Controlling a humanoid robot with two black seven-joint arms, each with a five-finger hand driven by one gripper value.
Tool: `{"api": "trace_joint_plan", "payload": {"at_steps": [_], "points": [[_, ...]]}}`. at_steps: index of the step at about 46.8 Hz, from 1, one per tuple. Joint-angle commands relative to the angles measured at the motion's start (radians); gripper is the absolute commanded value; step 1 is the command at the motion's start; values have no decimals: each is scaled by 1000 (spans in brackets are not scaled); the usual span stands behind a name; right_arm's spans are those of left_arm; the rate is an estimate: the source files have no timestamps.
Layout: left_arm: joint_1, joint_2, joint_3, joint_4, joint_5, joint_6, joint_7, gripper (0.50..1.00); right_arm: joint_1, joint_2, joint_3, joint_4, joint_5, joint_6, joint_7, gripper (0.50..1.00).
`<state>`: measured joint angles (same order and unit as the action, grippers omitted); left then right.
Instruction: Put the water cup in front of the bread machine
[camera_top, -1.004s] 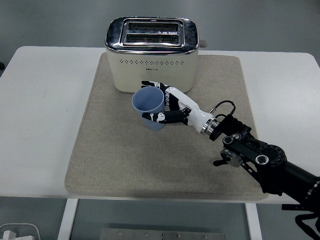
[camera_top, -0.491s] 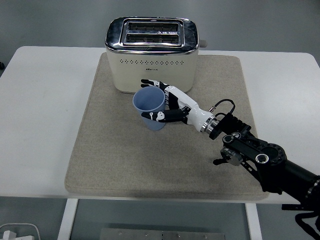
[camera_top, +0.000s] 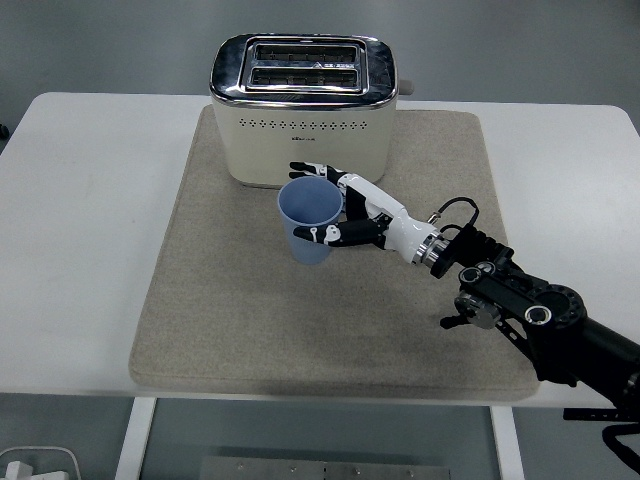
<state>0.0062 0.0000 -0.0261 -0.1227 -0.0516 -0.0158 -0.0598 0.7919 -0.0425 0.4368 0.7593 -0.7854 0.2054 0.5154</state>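
A light blue water cup (camera_top: 309, 220) stands upright on the beige mat (camera_top: 220, 300), just in front of the cream and chrome bread machine (camera_top: 303, 108). My right hand (camera_top: 340, 207) reaches in from the lower right and its fingers (camera_top: 312, 168) wrap around the cup's right side, with the thumb across the cup's front. The cup's opening faces up and it looks empty. The left arm is out of view.
The mat covers the middle of the white table (camera_top: 80, 200). The bread machine stands at the mat's far edge with its lever (camera_top: 409, 86) on the right side. My black right forearm (camera_top: 540, 320) lies over the mat's right front corner.
My right hand has carried the cup slightly to the right, still in front of the bread machine. The forearm shifted right with it.
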Motion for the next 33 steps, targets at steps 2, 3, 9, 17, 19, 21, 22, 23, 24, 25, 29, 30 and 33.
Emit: {"api": "trace_joint_plan", "payload": {"at_steps": [2, 3, 9, 17, 19, 21, 22, 23, 24, 25, 29, 30, 33], "points": [[0, 0, 0, 0, -1, 0, 0, 1000, 3, -10, 2, -1, 0, 2, 0, 928], [0, 0, 0, 0, -1, 0, 0, 1000, 3, -10, 2, -1, 0, 0, 0, 928], [0, 0, 0, 0, 1, -1, 0, 1000, 9, -13, 2, -3, 0, 3, 0, 928], [0, 0, 0, 0, 1, -1, 0, 1000, 18, -23, -1, -3, 2, 32, 2, 928], [0, 0, 0, 0, 1, -1, 0, 1000, 18, -30, -1, -3, 2, 42, 3, 928], [0, 0, 0, 0, 1, 0, 0, 1000, 18, -33, -1, -3, 2, 46, 3, 928], [0, 0, 0, 0, 1, 0, 0, 1000, 18, -34, -1, -3, 2, 48, 5, 928], [0, 0, 0, 0, 1, 0, 0, 1000, 18, -34, -1, -3, 0, 51, 5, 928], [0, 0, 0, 0, 1, 0, 0, 1000, 18, -34, -1, -3, 2, 55, 6, 928], [0, 0, 0, 0, 1, 0, 0, 1000, 18, -36, -1, -3, 0, 58, 6, 928], [0, 0, 0, 0, -1, 0, 0, 1000, 18, -42, -1, -3, 0, 72, 8, 928], [0, 0, 0, 0, 1, -1, 0, 1000, 18, -45, -1, -3, 0, 75, 8, 928], [0, 0, 0, 0, -1, 0, 0, 1000, 18, -54, -1, -3, 0, 80, 9, 928]]}}
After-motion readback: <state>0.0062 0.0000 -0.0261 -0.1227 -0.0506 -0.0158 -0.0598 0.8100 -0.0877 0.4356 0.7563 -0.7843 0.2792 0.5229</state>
